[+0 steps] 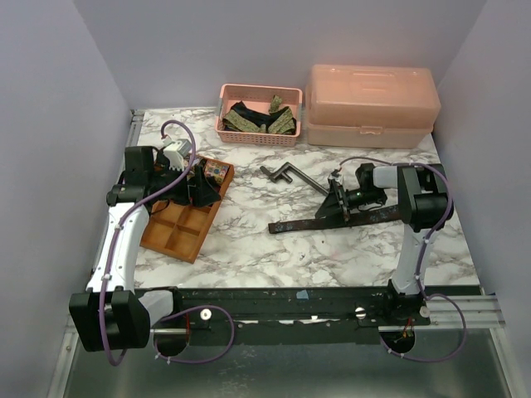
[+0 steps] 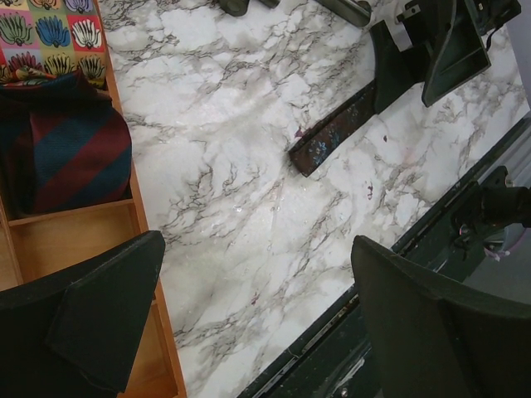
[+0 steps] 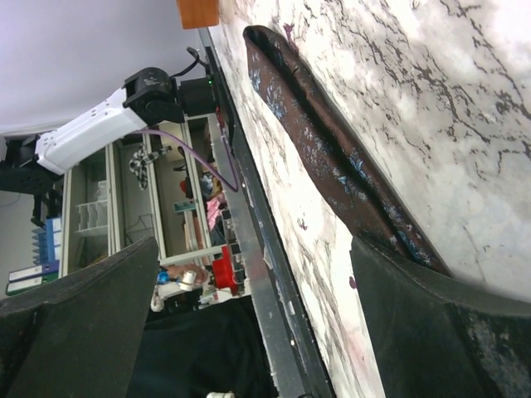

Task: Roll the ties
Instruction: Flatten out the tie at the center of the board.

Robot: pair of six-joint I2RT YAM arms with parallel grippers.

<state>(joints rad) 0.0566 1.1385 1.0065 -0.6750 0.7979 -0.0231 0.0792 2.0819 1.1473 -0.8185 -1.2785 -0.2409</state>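
Observation:
A dark brown patterned tie (image 1: 299,222) lies flat as a strip across the middle of the marble table. My right gripper (image 1: 336,203) stands open over its middle part. In the right wrist view (image 3: 257,323) one finger (image 3: 448,340) sits down at the tie (image 3: 332,149), the other is raised off it. My left gripper (image 1: 199,189) is open and empty over the wooden tray (image 1: 178,236). The left wrist view (image 2: 257,323) shows a rolled blue-and-red striped tie (image 2: 70,153) and a colourful patterned one (image 2: 50,37) in the tray's compartments.
A pink basket (image 1: 257,139) at the back holds several olive-gold and black ties (image 1: 249,122). A pink lidded box (image 1: 372,104) stands to its right. A grey metal crank bar (image 1: 292,177) lies behind the brown tie. A black rail (image 1: 332,303) runs along the near edge.

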